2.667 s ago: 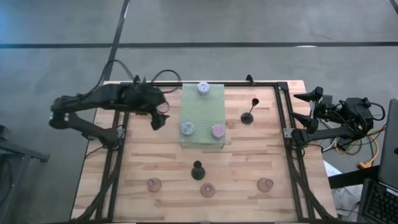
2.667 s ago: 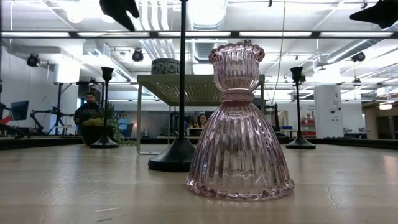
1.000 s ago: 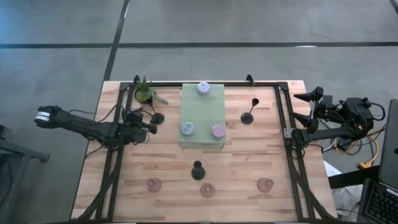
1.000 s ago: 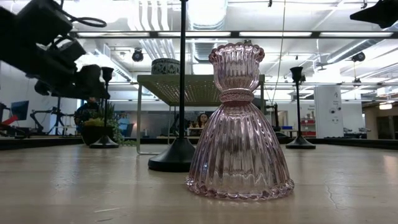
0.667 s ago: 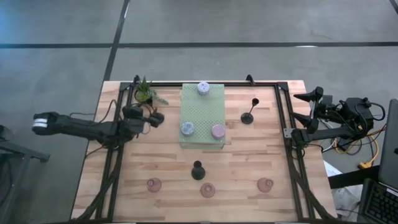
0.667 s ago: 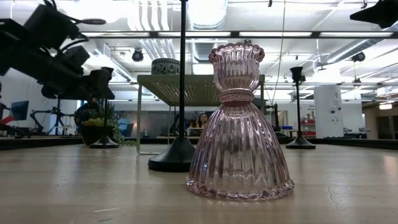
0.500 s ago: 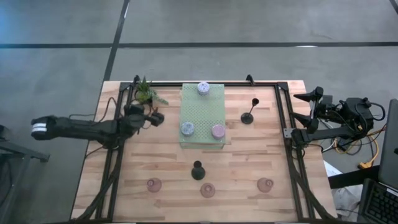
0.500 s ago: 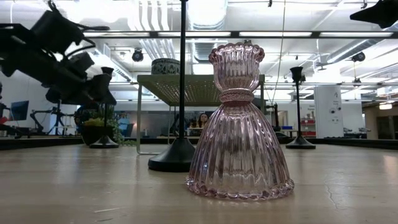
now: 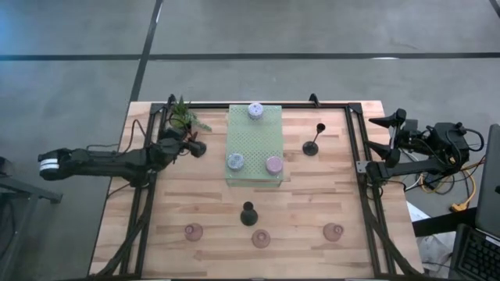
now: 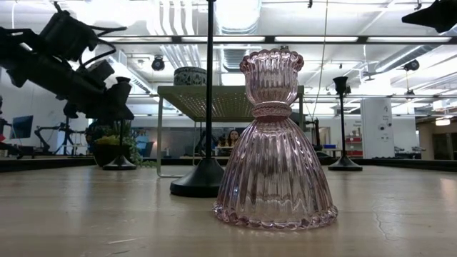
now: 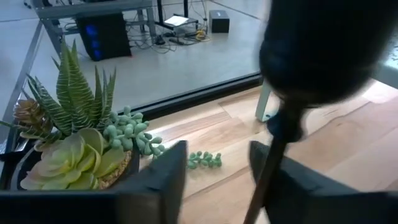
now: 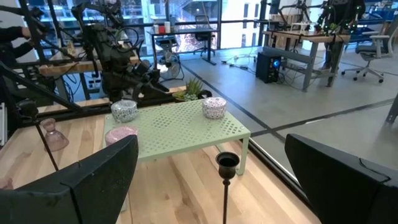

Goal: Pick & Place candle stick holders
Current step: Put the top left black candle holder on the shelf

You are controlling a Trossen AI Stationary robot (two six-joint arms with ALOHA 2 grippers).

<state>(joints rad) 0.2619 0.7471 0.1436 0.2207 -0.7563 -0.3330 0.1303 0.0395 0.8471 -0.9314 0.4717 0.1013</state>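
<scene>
A slim black candlestick stands on its round base at the far left, beside the potted plant. My left gripper reaches level from the table's left, open, its fingers on either side of that candlestick's stem, below the cup. Two more black candlesticks stand on the wood. The green mat carries three small cups. Three pink holders stand near the front edge. My right gripper waits open off the right edge. My left gripper has the candlestick's upper stem between its fingers, close against one finger and with a gap to the other. I cannot tell whether it touches the stem. The fingers come level from the table's left, across the upright stem.
The plant stands just beyond the left gripper on its far side. The mat is a raised shelf on legs right of the candlestick. A black frame rail runs along the table's left side under the arm. Bare wood lies mid-table.
My left gripper has moved down to the black candlestick beside the plant, so that the stem now stands between its fingers. The candlestick has stayed upright in place.
</scene>
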